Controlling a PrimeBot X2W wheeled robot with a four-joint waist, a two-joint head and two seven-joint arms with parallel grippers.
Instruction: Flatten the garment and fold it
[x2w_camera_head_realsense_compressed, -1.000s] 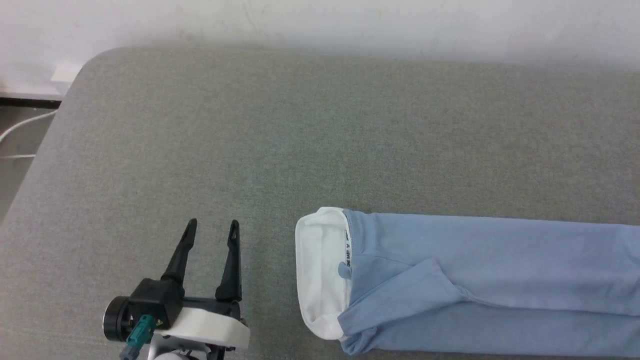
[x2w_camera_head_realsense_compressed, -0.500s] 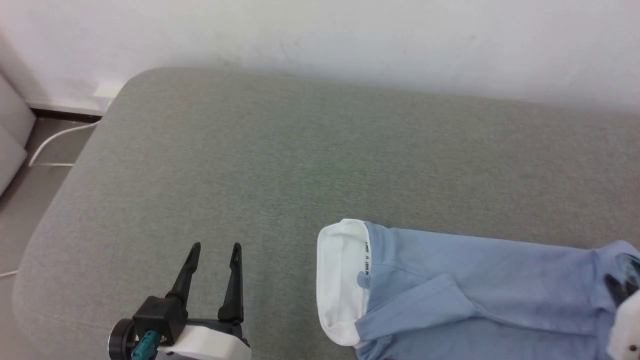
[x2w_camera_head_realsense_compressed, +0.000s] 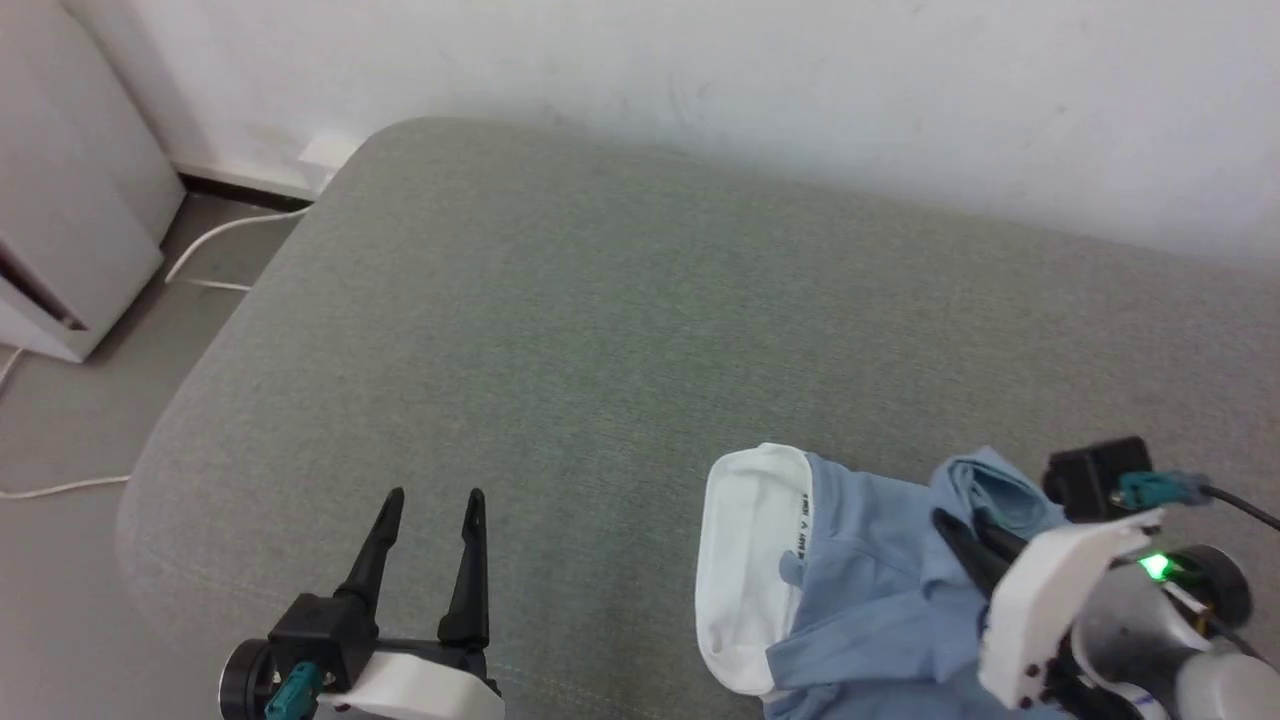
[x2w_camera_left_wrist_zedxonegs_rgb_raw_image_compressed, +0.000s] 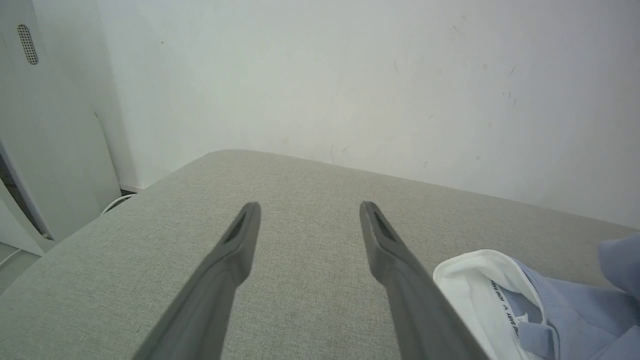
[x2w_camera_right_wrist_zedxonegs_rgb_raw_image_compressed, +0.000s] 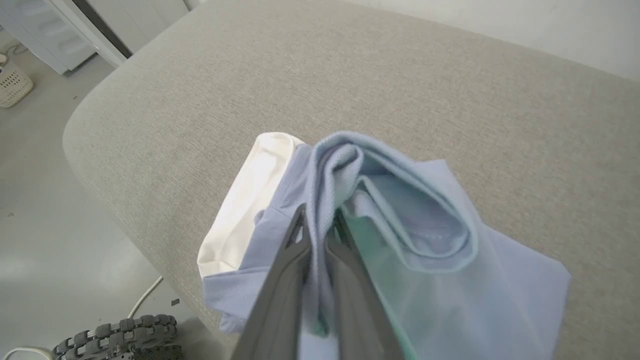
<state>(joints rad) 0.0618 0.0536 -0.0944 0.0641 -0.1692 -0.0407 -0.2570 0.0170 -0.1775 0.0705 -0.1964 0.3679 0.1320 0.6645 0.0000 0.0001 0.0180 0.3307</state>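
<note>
The light blue polo shirt (x2w_camera_head_realsense_compressed: 860, 600) lies at the near right of the grey padded surface (x2w_camera_head_realsense_compressed: 600, 330), its white collar (x2w_camera_head_realsense_compressed: 750, 570) pointing left. My right gripper (x2w_camera_head_realsense_compressed: 958, 535) is shut on a bunched fold of the shirt's blue cloth and holds it above the part lying flat. In the right wrist view the right gripper (x2w_camera_right_wrist_zedxonegs_rgb_raw_image_compressed: 320, 216) pinches the shirt (x2w_camera_right_wrist_zedxonegs_rgb_raw_image_compressed: 400, 200) between its fingers, with the collar (x2w_camera_right_wrist_zedxonegs_rgb_raw_image_compressed: 245, 200) beyond. My left gripper (x2w_camera_head_realsense_compressed: 435, 497) stands open over bare surface, left of the collar. The left wrist view shows the left gripper (x2w_camera_left_wrist_zedxonegs_rgb_raw_image_compressed: 310, 207) holding nothing, with the collar (x2w_camera_left_wrist_zedxonegs_rgb_raw_image_compressed: 480, 290) at its right.
A white wall (x2w_camera_head_realsense_compressed: 800, 80) runs behind the padded surface. A white cabinet (x2w_camera_head_realsense_compressed: 70, 200) and white cables (x2w_camera_head_realsense_compressed: 220, 235) are on the floor to the left. In the right wrist view, a wheel track (x2w_camera_right_wrist_zedxonegs_rgb_raw_image_compressed: 115, 335) and a small basket (x2w_camera_right_wrist_zedxonegs_rgb_raw_image_compressed: 12, 85) show on the floor.
The head camera has turned, shifting the whole picture. My right gripper has come in from the right with the shirt's far end, carrying it over towards the collar. The left gripper stays open.
</note>
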